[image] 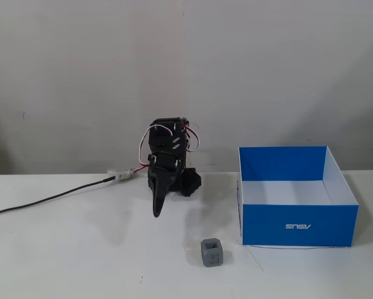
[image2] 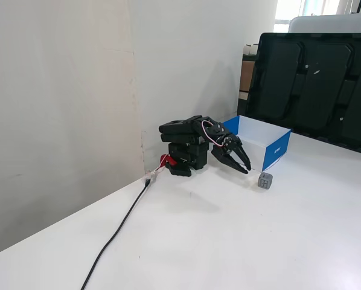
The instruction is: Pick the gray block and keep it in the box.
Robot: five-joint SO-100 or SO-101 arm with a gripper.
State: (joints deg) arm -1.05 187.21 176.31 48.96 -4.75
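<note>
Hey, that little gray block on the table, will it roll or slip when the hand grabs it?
The gray block is a cube resting flat, so it probably won't roll. Its matte, recessed faces should offer grip, though the rounded edges might let it twist. It looks small and likely light, so a nudge could slide it across the smooth table.

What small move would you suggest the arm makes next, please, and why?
Probably reach the hand forward and down over the gray block. The block sits untouched on the table, just outside the box's front left corner, while the arm is folded near its base with the hand holding nothing.
</note>
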